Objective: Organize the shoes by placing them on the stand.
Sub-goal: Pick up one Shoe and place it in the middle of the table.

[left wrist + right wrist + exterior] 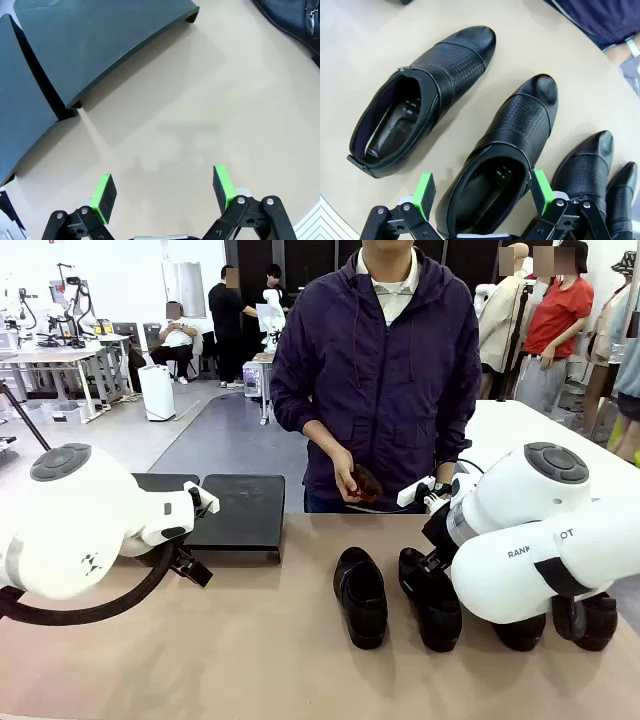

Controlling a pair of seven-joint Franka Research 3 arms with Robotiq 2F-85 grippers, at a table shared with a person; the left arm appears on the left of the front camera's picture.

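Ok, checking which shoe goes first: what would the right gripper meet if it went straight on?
Likely the second shoe from the robot's left; its heel opening lies between the open jaws of the right gripper, though depth is unclear.

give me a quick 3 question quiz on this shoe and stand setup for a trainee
1. True or false: the stand already has a shoe on it.
2. The open right gripper hangs over: A) the stand, B) the heel end of a shoe, C) the person's hand.
3. How many shoes stand on the table?

Key: 1 false, the stand is bare. 2 B. 3 four, all beside the stand.
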